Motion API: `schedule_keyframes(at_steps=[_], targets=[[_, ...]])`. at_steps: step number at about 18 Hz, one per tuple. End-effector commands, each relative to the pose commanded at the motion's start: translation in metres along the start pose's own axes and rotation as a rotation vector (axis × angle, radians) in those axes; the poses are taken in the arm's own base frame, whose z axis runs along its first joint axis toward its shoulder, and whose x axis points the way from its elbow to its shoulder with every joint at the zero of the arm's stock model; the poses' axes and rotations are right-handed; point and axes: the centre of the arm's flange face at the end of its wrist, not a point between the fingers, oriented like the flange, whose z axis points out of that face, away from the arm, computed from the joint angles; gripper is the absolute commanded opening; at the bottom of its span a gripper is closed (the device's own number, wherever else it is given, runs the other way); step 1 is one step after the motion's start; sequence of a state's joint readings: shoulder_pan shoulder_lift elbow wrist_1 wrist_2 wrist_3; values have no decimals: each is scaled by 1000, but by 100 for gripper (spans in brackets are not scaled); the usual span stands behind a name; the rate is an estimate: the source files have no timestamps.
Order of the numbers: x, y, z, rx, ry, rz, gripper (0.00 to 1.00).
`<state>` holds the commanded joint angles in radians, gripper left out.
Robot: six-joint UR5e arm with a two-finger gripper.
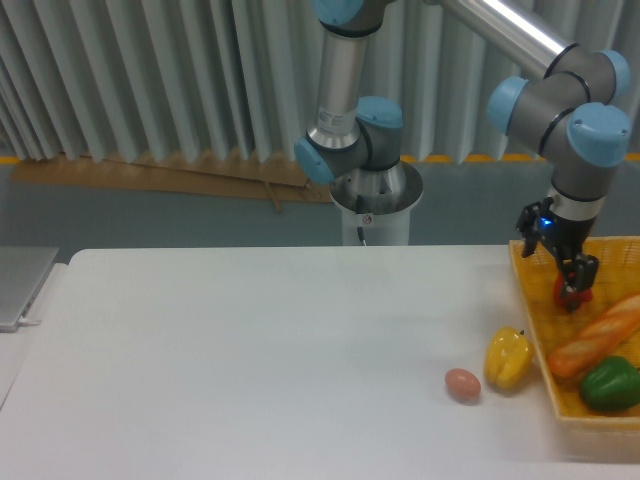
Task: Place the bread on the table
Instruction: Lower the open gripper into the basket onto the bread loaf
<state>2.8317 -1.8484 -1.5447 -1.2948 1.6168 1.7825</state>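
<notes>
While the bread (596,345) lay in the basket (532,300), your gripper (574,295) hung above it, finger spacing indiscernible, in the approach step; you next needed descent onto the loaf.

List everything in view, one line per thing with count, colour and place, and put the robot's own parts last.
bread: 1, orange-tan baguette, lying diagonally in the basket.
green pepper: 1, green, in the basket, near side of the bread.
red pepper: 1, red, in the basket's far part, partly hidden by the gripper.
basket: 1, yellow woven, at the table's right edge.
yellow pepper: 1, yellow, on the table just left of the basket.
egg: 1, brownish, on the table left of the yellow pepper.
table: 1, white.
grey object: 1, grey, beyond the table's left edge.
arm: 1, grey with blue caps.
gripper: 1, dark, over the basket's far part; jaw state unclear.
</notes>
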Motion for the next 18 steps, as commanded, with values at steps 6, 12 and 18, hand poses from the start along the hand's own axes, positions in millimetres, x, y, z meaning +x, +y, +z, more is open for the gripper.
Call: schedule_keyframes(at_steps=[6, 12, 18], targets=[[-10, 7, 4, -12, -49, 25, 100], [-25, 28, 25, -19, -79, 53, 100], [-34, 42, 55, -11, -49, 79, 100]])
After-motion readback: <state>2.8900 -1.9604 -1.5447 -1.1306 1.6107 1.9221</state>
